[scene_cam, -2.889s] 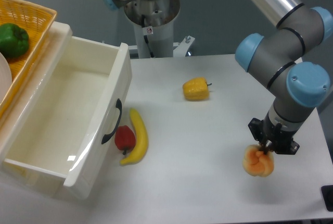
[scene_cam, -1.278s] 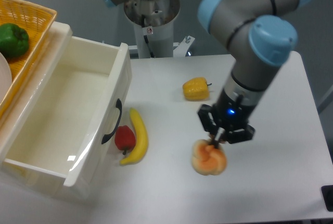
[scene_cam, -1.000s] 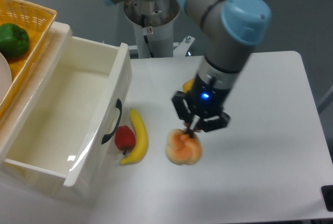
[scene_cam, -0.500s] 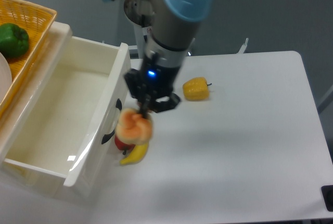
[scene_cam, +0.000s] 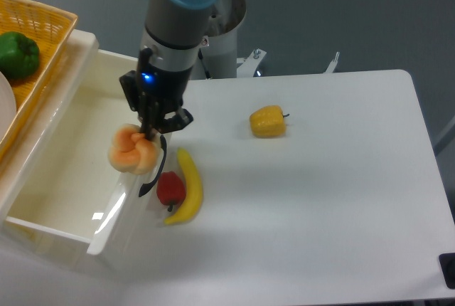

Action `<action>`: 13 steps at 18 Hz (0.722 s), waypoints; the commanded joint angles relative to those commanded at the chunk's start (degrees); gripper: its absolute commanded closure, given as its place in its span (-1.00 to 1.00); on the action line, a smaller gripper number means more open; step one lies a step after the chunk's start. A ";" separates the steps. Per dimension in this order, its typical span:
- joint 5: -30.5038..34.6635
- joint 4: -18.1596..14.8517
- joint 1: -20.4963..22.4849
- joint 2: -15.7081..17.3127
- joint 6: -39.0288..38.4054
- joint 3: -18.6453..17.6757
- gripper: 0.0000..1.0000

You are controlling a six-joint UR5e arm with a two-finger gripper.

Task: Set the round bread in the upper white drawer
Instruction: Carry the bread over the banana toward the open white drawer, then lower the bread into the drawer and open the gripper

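Observation:
The round bread [scene_cam: 132, 151], a pale orange lobed bun, hangs from my gripper [scene_cam: 148, 131], which is shut on its top. It is in the air over the right part of the upper white drawer [scene_cam: 64, 149], just left of the drawer's front panel with its dark curved handle [scene_cam: 156, 166]. The drawer is pulled open and its inside is bare. My arm reaches down from the top of the view.
A red pepper [scene_cam: 170, 188] and a banana [scene_cam: 188, 188] lie on the table right against the drawer front. A yellow bell pepper [scene_cam: 268, 122] sits mid-table. A yellow woven basket [scene_cam: 43, 28] with a green pepper [scene_cam: 18, 55] is at the far left.
My gripper has carried the bread from the table's right side leftward, over the banana and red pepper, to above the open drawer. Nothing else has moved.

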 joint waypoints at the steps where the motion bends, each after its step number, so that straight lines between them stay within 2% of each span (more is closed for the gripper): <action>1: 0.44 0.00 -0.79 0.00 0.09 -0.09 1.00; 11: 0.80 0.70 -3.17 -0.53 1.06 -1.94 1.00; 12: 0.80 0.79 -3.17 -0.53 1.32 -2.11 0.95; 13: 0.62 0.88 -3.17 -0.53 1.84 -2.37 0.59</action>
